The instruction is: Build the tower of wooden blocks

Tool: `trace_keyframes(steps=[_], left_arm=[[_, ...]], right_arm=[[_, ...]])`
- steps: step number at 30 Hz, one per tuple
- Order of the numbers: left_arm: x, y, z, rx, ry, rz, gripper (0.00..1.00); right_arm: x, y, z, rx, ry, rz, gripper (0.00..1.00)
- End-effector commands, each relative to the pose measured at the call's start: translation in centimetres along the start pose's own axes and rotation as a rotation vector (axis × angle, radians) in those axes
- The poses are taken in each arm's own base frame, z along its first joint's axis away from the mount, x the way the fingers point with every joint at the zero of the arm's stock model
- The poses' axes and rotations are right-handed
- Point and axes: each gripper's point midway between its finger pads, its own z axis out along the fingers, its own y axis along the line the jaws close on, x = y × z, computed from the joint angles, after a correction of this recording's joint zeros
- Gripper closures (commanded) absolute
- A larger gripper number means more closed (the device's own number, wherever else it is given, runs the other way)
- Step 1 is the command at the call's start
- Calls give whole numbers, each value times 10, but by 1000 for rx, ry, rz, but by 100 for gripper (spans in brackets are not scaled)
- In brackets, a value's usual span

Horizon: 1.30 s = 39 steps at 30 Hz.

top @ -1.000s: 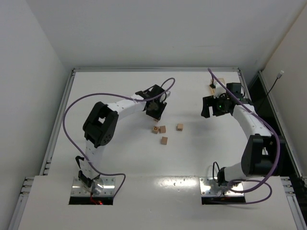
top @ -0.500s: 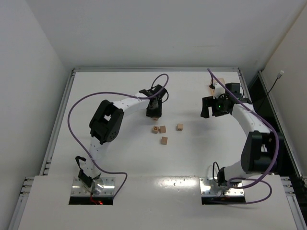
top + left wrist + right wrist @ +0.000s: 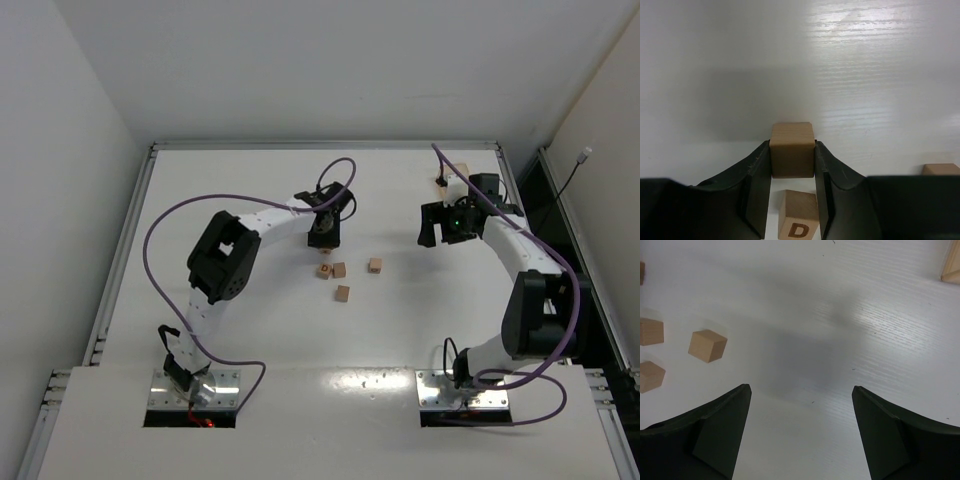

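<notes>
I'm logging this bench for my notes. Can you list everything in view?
loose blocks: four, light tan, mid-table; one marked D.
held block: one, light tan, between the left fingers.
tan object: one, far right at the back; kind unclear.
table: one, white.
arms: two, white and black.
cables: two, purple, along the arms.
fingers: left shut on the held block; right fingers open, empty.

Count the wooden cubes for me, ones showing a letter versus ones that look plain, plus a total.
Cubes showing a letter: 1, the D cube.
Cubes looking plain: 4, the held cube in the left end effector and three loose cubes.
Total: 5.
</notes>
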Motion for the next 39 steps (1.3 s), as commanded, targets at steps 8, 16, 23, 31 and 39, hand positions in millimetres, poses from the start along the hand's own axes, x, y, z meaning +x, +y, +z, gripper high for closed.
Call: trace_keyframes(steps=[8, 16, 23, 31, 39], left_arm=[[27, -5, 6, 4, 70, 6, 91], [37, -7, 4, 16, 79, 8, 93], [40, -11, 3, 20, 80, 16, 93], [41, -12, 3, 27, 85, 16, 30], [24, -16, 0, 28, 34, 39, 26]], right_arm=[[-24, 1, -5, -8, -64, -5, 20], [-24, 1, -5, -8, -64, -5, 20], [-24, 1, -5, -8, -64, -5, 20], [-22, 2, -3, -19, -58, -2, 20], [-22, 2, -3, -19, -58, -2, 20]])
